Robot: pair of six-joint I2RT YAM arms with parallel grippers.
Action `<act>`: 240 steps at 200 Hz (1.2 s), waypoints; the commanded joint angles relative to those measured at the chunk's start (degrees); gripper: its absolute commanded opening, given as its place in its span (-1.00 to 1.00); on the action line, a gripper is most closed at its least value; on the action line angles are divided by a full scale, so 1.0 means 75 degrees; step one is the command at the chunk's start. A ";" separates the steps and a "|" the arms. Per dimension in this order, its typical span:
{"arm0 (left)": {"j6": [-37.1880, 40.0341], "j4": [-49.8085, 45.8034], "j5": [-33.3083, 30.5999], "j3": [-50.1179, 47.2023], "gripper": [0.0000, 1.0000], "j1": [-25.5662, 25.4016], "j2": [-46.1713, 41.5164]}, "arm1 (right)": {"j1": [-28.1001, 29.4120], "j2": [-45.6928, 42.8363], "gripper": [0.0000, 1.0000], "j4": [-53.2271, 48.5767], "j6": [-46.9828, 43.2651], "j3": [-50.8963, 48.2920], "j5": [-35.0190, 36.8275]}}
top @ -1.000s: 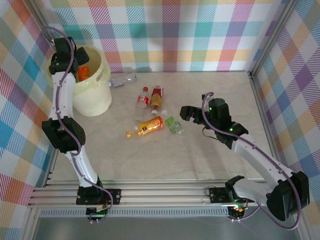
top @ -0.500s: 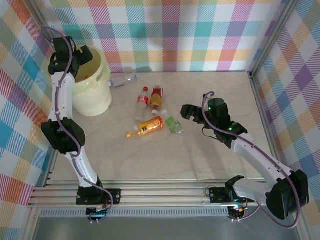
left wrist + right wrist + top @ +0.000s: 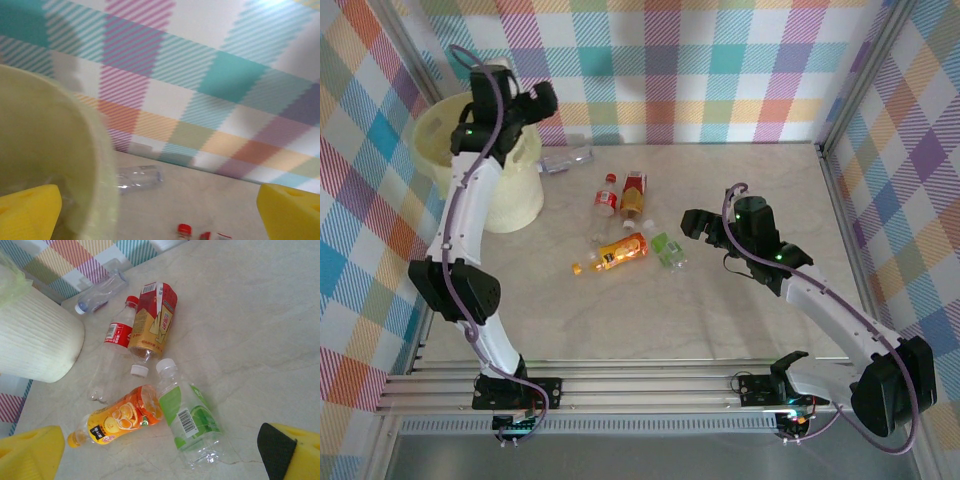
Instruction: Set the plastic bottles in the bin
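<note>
- The bin [image 3: 512, 203] is my reference point here: a big cream bucket in the far-left corner of the table [image 3: 720, 330], up against the plaid wall [image 3: 720, 60].
- The left gripper [image 3: 541, 103] hangs up in the air over the bin's right rim. Its yellow pads [image 3: 28, 210] are spread as wide as they go, with nothing between them.
- The left wrist cam looks out past the rim toward the plaid wall, and the bit of the bin's inside that shows is too blurry to tell what's in there.
- A clear bottle [image 3: 567, 158] lies on its side just right of the bin, close to the wall.
- A bit further right of the bin and nearer the arm bases there's a loose cluster of four, all lying down.
- In it, a clear red-capped bottle [image 3: 113, 353] is touching a red-and-gold one [image 3: 153, 321].
- An orange bottle [image 3: 118, 418] lies below those, and a green-label bottle [image 3: 188, 418] with a white cap is right beside it.
- The right gripper [image 3: 692, 227] is well to the right of the bin, just past the green-label bottle. Its jaws are wide open, holding nothing and facing the cluster.
</note>
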 commanded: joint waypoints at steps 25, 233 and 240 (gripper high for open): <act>0.0750 0.0627 -0.0606 -0.0072 1.00 -0.1493 -0.0145 | 0.0015 -0.0035 0.99 -0.0116 -0.0013 0.0069 0.0072; -0.0450 0.0583 -0.1489 0.3692 1.00 -0.1696 0.5545 | 0.0013 0.0370 0.99 -0.0488 -0.0209 0.0320 0.0260; -0.0453 0.0756 -0.1298 0.3692 1.00 -0.1581 0.5634 | 0.0016 0.0446 0.99 -0.0474 -0.0211 0.0355 0.0252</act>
